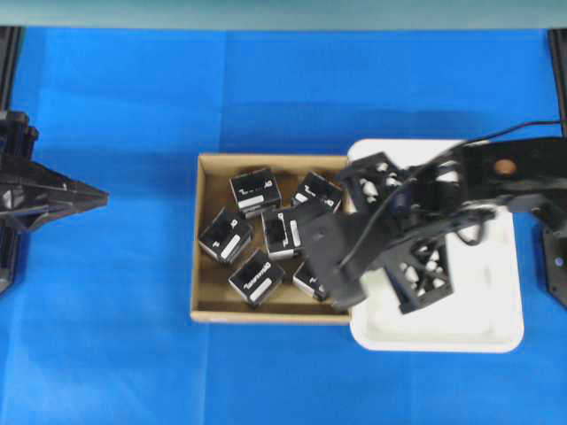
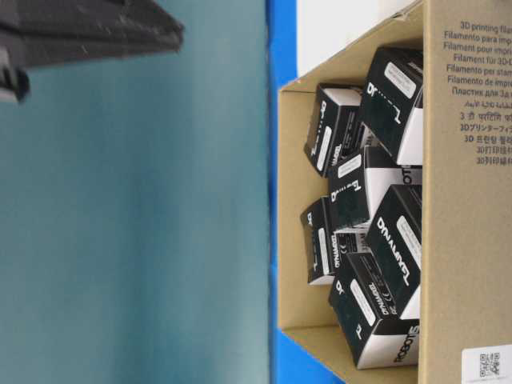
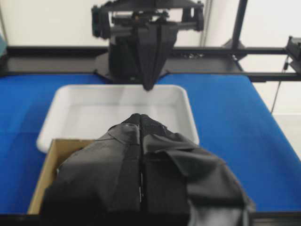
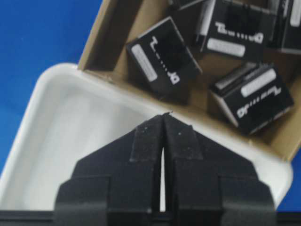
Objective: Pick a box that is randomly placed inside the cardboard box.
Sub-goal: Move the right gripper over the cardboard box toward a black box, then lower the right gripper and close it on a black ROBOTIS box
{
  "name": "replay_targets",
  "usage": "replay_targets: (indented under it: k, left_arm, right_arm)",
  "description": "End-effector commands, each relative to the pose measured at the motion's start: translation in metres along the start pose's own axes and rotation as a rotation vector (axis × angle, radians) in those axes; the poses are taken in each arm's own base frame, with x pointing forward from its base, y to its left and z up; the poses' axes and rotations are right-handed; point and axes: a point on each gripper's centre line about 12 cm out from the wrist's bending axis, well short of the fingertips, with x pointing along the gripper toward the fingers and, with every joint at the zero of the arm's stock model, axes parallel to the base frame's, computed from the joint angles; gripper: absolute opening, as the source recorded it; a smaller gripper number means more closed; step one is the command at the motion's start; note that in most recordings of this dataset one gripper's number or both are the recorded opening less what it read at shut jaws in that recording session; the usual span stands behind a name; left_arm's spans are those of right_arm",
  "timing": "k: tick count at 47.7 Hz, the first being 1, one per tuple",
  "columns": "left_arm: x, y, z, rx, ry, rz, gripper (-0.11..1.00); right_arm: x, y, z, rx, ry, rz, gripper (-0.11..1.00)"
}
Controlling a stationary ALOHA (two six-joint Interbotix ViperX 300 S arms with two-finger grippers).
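Overhead: six black boxes [image 1: 255, 192] lie jumbled in the cardboard box [image 1: 205, 239] on the blue worktop [image 1: 115, 336]; the right tool [image 1: 341, 288], clenched and empty, hangs over its right edge beside the white tray [image 1: 483, 332]. Left wrist: the left tool [image 3: 141, 117] is clenched, empty. Right wrist: pinched fingers [image 4: 149, 139] above the tray rim.

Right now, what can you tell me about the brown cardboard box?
The cardboard box is shallow, roughly square, brown corrugated card with low walls and an open top. It sits flat on the blue table, its right side against the white tray. Six small black cartons with white labels lie jumbled inside, some tilted. The right arm hangs over its right edge, hiding part of it. The table-level view shows printed text on one outer wall.
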Motion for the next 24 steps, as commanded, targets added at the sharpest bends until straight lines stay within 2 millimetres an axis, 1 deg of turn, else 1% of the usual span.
replay_targets:
  k: [1,9,12,15,19,24]
  left_arm:
    - [0.002,-0.001,0.012,0.001,-0.031,-0.004,-0.06]
    - [0.002,-0.001,0.011,-0.002,-0.028,-0.003,-0.07]
    - [0.002,-0.002,0.011,-0.006,-0.029,-0.008,-0.07]
    - [0.002,-0.003,0.011,-0.022,-0.029,-0.014,-0.07]
    - [0.002,-0.003,0.011,-0.040,-0.027,-0.015,-0.07]
    - [0.002,-0.003,0.011,-0.051,-0.029,-0.015,-0.07]
  right_arm:
    - [0.013,-0.002,0.008,-0.018,0.032,0.020,0.00]
    - [0.031,-0.006,0.019,-0.059,0.053,0.033,0.04]
    - [0.037,-0.006,0.020,-0.077,0.064,0.038,0.08]
    - [0.041,-0.007,0.020,-0.096,0.068,0.041,0.15]
    - [0.048,-0.009,0.021,-0.101,0.063,0.039,0.30]
    - [0.056,-0.012,0.021,-0.096,0.063,0.037,0.62]
